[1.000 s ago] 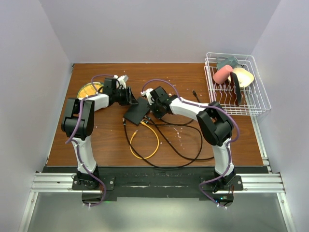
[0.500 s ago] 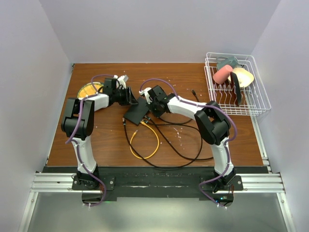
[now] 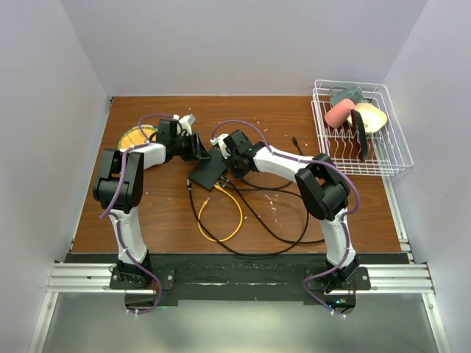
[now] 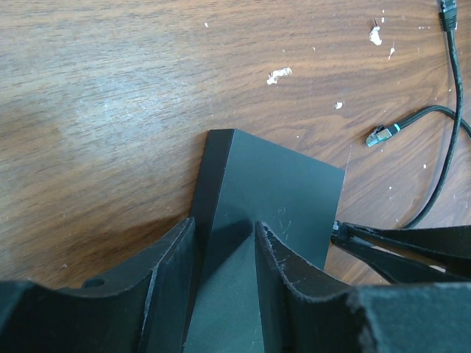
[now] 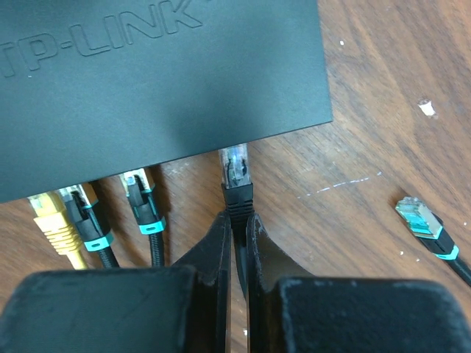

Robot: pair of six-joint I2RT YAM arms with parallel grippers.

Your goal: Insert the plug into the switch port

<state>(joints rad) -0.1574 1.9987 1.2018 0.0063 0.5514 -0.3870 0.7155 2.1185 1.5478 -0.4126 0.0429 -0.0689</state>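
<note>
The flat black switch (image 3: pixel 208 170) lies at mid-table; it also shows in the left wrist view (image 4: pixel 280 184) and the right wrist view (image 5: pixel 147 73). My left gripper (image 3: pixel 200 149) (image 4: pixel 224 228) is shut on the switch's far edge. My right gripper (image 3: pixel 227 163) (image 5: pixel 235 220) is shut on the black boot of a plug (image 5: pixel 235 173). The plug's clear tip touches the switch's port edge (image 5: pixel 234 149), near its right corner. How deep it sits I cannot tell. Three other plugs (image 5: pixel 140 198) sit in ports to the left.
A loose teal-banded plug (image 5: pixel 419 217) (image 4: pixel 380 135) lies on the wood to the right. Yellow (image 3: pixel 221 213) and black cables loop in front of the switch. A white dish rack (image 3: pixel 394 158) stands at the far right, a yellow plate (image 3: pixel 135 137) at the far left.
My right gripper has moved a little left and away from the bases, bringing the plug up to the switch's edge. The left arm and the switch have stayed put.
</note>
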